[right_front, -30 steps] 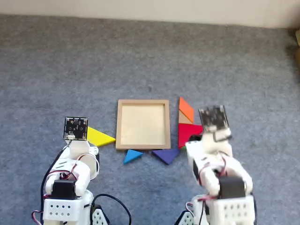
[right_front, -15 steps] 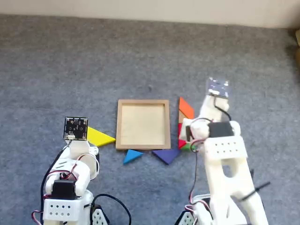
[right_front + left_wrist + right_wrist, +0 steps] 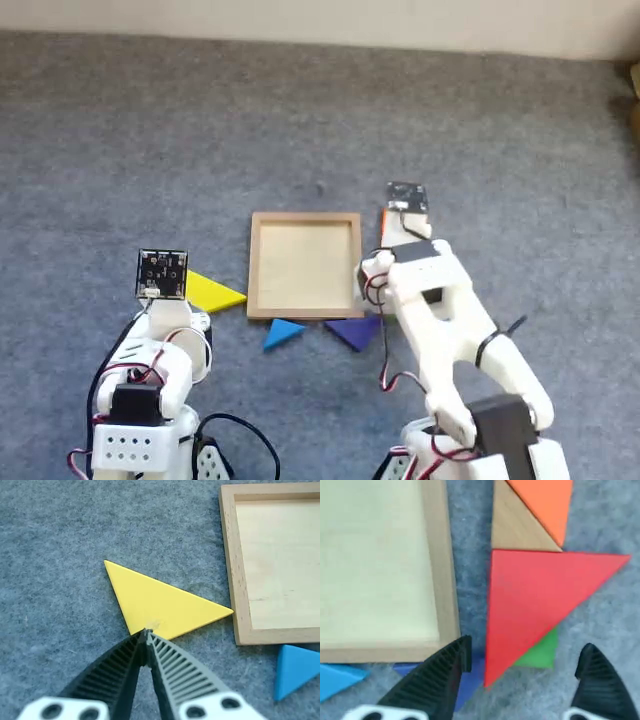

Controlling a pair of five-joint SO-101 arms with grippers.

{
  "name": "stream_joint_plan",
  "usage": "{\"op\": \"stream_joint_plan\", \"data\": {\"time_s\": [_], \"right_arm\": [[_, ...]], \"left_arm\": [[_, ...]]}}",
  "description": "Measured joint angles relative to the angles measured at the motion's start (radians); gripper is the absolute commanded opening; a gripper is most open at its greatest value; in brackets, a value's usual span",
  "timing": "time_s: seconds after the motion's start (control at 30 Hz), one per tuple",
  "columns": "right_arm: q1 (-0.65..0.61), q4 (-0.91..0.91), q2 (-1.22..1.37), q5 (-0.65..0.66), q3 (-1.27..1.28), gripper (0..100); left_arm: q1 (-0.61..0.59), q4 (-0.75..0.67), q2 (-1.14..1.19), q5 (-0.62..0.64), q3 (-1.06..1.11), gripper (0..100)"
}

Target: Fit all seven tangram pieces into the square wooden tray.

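Observation:
The square wooden tray [image 3: 305,265] lies mid-table with nothing in it. Off its left side is a yellow triangle [image 3: 160,605]; my left gripper [image 3: 146,634] is shut, its tips meeting at that triangle's near edge. Beside the tray's right rim [image 3: 440,580] lie an orange parallelogram [image 3: 542,500], a tan triangle [image 3: 517,530], a big red triangle [image 3: 535,590] and a green piece [image 3: 542,652] partly under the red one. My right gripper [image 3: 526,644] hangs open above the red triangle's near corner. A blue triangle [image 3: 284,332] and a purple piece [image 3: 352,332] sit in front of the tray.
Grey carpet covers the table. The right arm [image 3: 430,300] stretches over the pieces right of the tray and hides most of them in the high view. The left arm [image 3: 160,340] is folded at the front left.
The right arm came down, now over the pieces beside the tray's right rim. The left arm has not moved.

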Motion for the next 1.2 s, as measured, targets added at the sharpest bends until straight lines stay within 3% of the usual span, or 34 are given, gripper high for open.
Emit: {"op": "stream_joint_plan", "data": {"time_s": [0.4,0.5,0.73,1.2], "right_arm": [[0.144,-0.098,0.089,0.000,-0.037,32.4],[0.222,-0.012,0.089,0.000,-0.083,32.4],[0.336,0.186,0.089,0.146,-0.230,32.4],[0.204,0.199,0.269,-0.002,-0.422,32.7]], "left_arm": [[0.000,0.000,0.000,0.000,0.000,1],[0.000,0.000,0.000,0.000,0.000,1],[0.000,0.000,0.000,0.000,0.000,1],[0.000,0.000,0.000,0.000,0.000,1]]}}
